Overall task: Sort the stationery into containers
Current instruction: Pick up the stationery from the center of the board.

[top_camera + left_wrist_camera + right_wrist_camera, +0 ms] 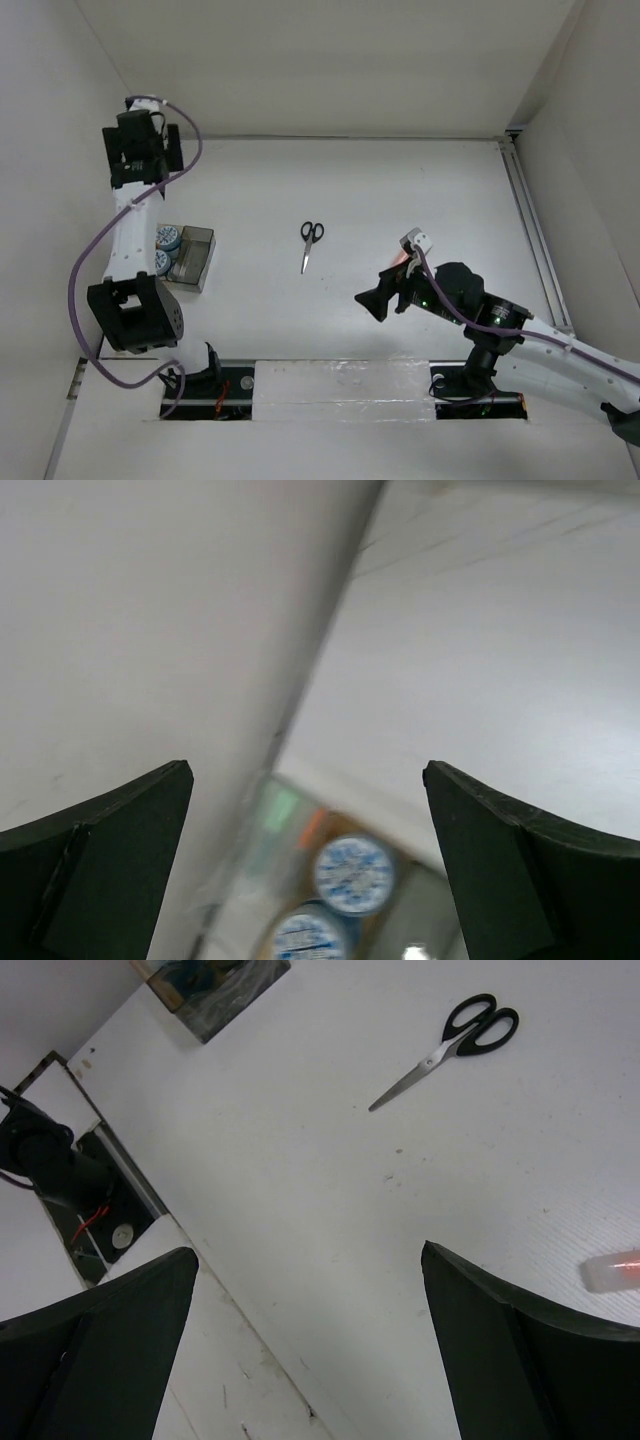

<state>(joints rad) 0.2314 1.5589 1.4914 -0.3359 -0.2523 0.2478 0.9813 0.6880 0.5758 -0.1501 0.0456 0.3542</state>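
Observation:
Black-handled scissors (311,243) (455,1045) lie alone mid-table. Two blue-and-white rolls (167,238) (354,873) sit at the left in a clear container (172,250) whose walls barely show, beside the smoky dark container (192,257) (215,990). Blurred green (283,808) and orange (313,826) patches lie next to the rolls. My left gripper (140,150) (306,770) hangs open and empty high above them by the left wall. An orange-pink highlighter (612,1270) lies just right of my right gripper (368,300) (308,1252), which is open and empty, well above bare table.
A white wall (130,630) stands close on the left of the left gripper. A metal rail (530,230) runs along the table's right side. The arm bases and cables (200,385) sit at the near edge.

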